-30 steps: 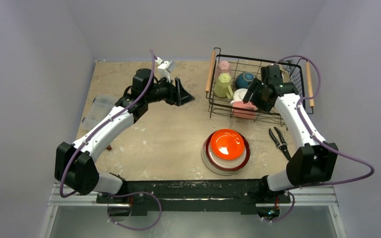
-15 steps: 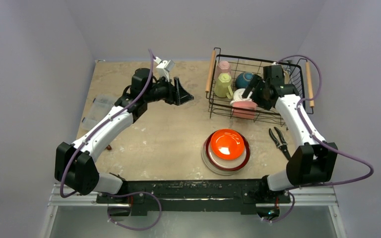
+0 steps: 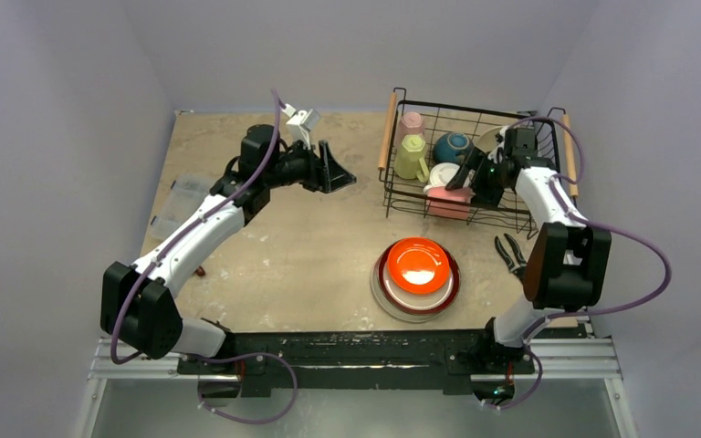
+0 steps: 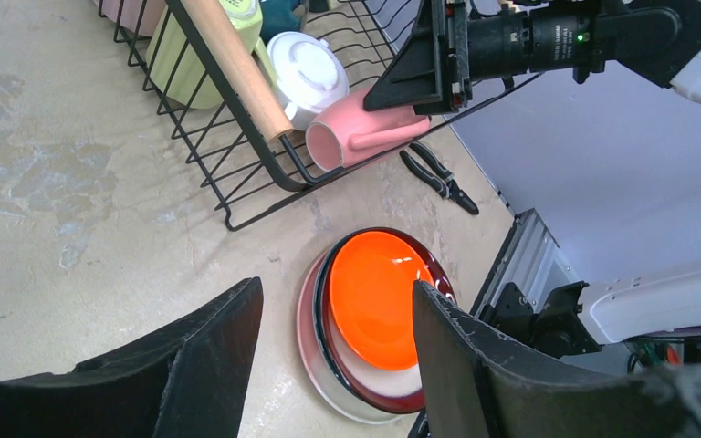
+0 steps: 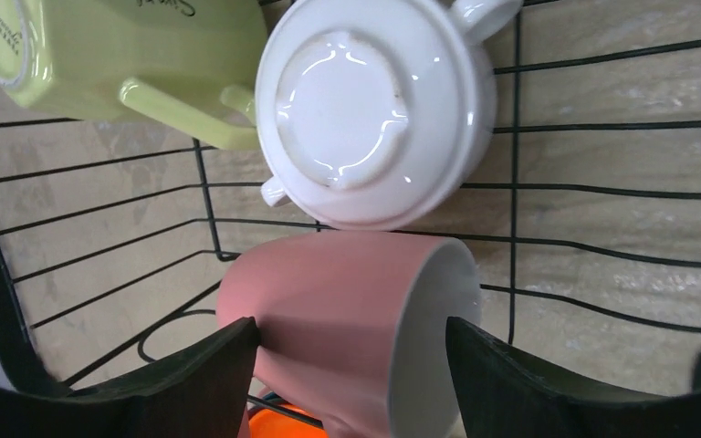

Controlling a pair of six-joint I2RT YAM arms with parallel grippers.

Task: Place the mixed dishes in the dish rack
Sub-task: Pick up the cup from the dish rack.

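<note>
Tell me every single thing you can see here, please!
dish rack: one, black wire with wooden handles, far right of table
mugs: four, inside the rack: pale pink mug, yellow-green mug, white mug, salmon mug
bowl: one, teal, inside the rack
plates: three it seems, stacked, red-orange on top, nearer the arms than the rack
pliers: one, black, right of the plates
plastic box: one, clear, table's left edge
table: one, beige
left gripper: one, black, jaws open and empty, mid-table
right gripper: one, black, jaws open over the salmon mug
</note>
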